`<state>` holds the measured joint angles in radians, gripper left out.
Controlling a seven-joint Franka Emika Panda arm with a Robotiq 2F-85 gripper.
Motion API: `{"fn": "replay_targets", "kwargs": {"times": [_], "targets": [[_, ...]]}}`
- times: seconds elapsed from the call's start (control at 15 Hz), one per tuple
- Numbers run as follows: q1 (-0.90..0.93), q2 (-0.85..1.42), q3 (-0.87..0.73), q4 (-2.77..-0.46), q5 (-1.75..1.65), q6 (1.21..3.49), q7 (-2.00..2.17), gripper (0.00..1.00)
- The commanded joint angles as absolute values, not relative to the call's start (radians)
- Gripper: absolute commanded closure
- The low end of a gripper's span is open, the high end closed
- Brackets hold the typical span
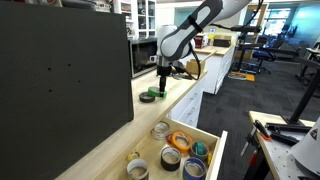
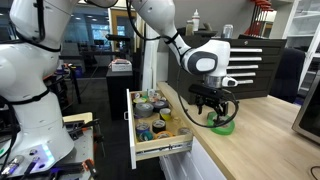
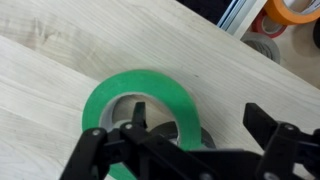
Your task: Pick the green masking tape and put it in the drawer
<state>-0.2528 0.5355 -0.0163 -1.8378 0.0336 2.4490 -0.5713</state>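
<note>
The green masking tape [image 3: 150, 95] lies tilted on the pale wooden counter; it also shows in both exterior views [image 1: 147, 97] [image 2: 222, 126]. My gripper [image 3: 197, 115] is open and low over it. One finger is inside the ring's hole and the other is outside its right side. Nothing is gripped. The gripper also shows in both exterior views [image 1: 163, 78] [image 2: 212, 108]. The drawer [image 1: 218, 145] [image 2: 165, 150] is pulled open beside the counter and holds several tape rolls. A dark ring [image 3: 205, 135] peeks out from under the green tape's edge.
An orange roll [image 3: 290, 10] and a grey roll [image 3: 265, 47] lie in the drawer past the counter edge. A large dark panel [image 1: 60, 75] stands along the counter's back. White cabinets [image 1: 215, 70] continue beyond the counter.
</note>
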Motion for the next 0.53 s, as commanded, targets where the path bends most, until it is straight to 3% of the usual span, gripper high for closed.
{"fn": "replay_targets", "kwargs": {"times": [0.0, 0.47], "targets": [[-0.294, 0.547, 0.019, -1.808, 0.070, 2.404, -0.605, 0.00], [-0.311, 0.544, 0.049, -1.809, 0.113, 2.408, -0.657, 0.00]]}}
